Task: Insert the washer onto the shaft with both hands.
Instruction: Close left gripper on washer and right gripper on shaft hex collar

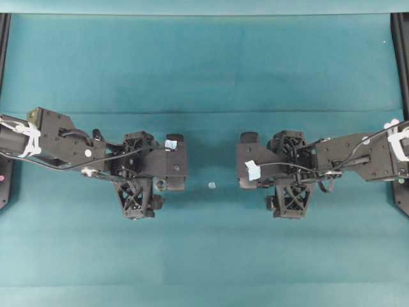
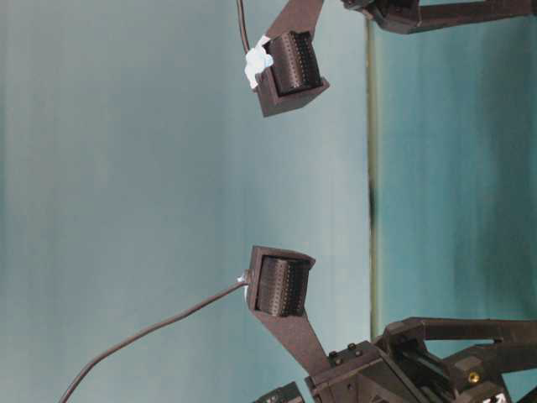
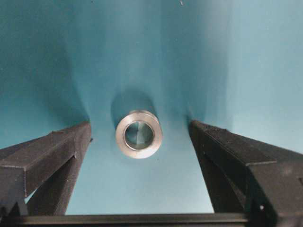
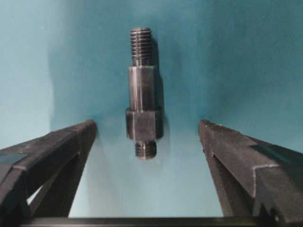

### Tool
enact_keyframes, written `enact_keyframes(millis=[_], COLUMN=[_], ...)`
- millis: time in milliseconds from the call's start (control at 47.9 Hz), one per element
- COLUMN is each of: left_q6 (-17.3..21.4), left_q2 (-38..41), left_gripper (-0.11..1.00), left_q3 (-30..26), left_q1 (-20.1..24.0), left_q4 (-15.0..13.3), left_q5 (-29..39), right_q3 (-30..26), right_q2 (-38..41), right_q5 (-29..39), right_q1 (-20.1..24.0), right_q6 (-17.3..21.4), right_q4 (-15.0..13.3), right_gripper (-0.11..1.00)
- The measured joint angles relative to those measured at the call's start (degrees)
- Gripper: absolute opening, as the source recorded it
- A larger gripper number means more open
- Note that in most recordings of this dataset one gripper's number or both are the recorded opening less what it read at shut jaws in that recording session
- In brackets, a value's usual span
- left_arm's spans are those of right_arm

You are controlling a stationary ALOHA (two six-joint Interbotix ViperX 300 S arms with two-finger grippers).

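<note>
Washer [image 3: 138, 134] lies flat on the teal surface [image 3: 142, 42], hole upward, midway between the left gripper's [image 3: 140, 130] spread fingers [image 3: 52, 149], touching neither; that gripper is released and holds nothing. A tiny pale fleck [image 1: 211, 185] sits on the cloth between the two arms. Further right, the shaft [image 4: 143, 113] rests lengthwise, threaded tip pointing away, centred between the right gripper's [image 4: 147, 127] wide-open, empty fingers [image 4: 236, 151].

Black truss-framed arms [image 1: 96, 153] with black cables [image 2: 143, 336], pale blue tape tags [image 1: 253, 170].
</note>
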Motion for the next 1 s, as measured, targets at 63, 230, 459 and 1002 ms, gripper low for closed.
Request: enact_keyframes(millis=[63,230,459,1002], left_q6=[0.0,0.0,0.0,-0.6], left_q2=[0.0,0.1,0.1,0.1], left_gripper=[0.96,0.96,0.96,0.96], left_q3=[0.0,0.1,0.0,0.1], left_q1=[0.0,0.1,0.1,0.2], left_q4=[0.1,0.0,0.0,0.0], left_q5=[0.0,0.0,0.0,0.0], right_q3=[0.0,0.0,0.0,0.1], right_q2=[0.2,0.2,0.1,0.2], right_q5=[-0.2,-0.4,-0.4,-0.7], right_q1=[0.0,-0.6,-0.9,-1.0], right_q6=[0.0,0.0,0.0,0.1], right_q4=[-0.1,-0.1,-0.1,0.0], right_gripper=[0.92,0.92,0.92,0.9])
